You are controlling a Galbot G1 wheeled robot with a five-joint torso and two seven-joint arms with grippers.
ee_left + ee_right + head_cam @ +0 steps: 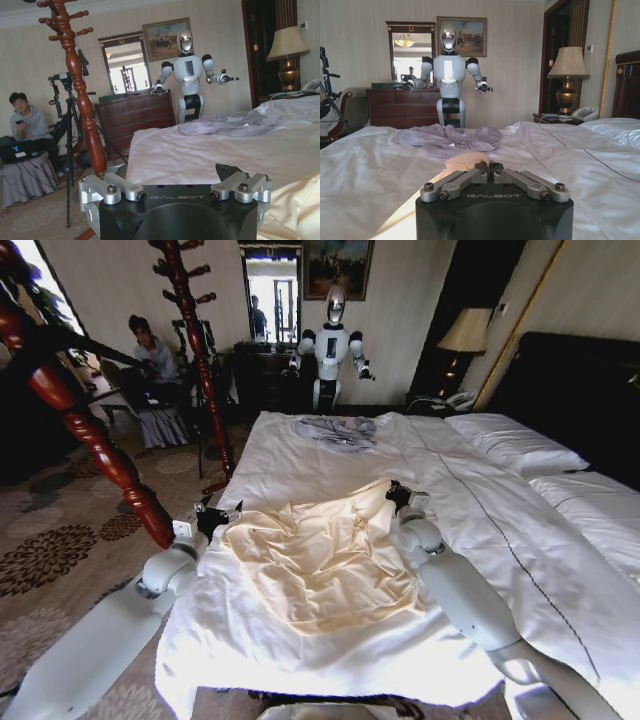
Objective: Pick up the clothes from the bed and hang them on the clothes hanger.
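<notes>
A pale cream-yellow fabric garment (pixel 325 560) lies on the wide white-sheeted bed (pixel 480 490); a smaller grey-blue crumpled garment (pixel 337 430) lies behind it.

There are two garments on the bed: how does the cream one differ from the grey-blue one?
The cream garment is larger and lies spread near the foot of the bed, between the left hand and right hand. The right hand is shut on its edge. The grey-blue garment is smaller, bunched farther up, untouched. Both are crumpled.

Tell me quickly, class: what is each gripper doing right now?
Left gripper: open, at the cream shirt's left edge, holding nothing.
Right gripper: closed on a pinch of the cream shirt.
</notes>
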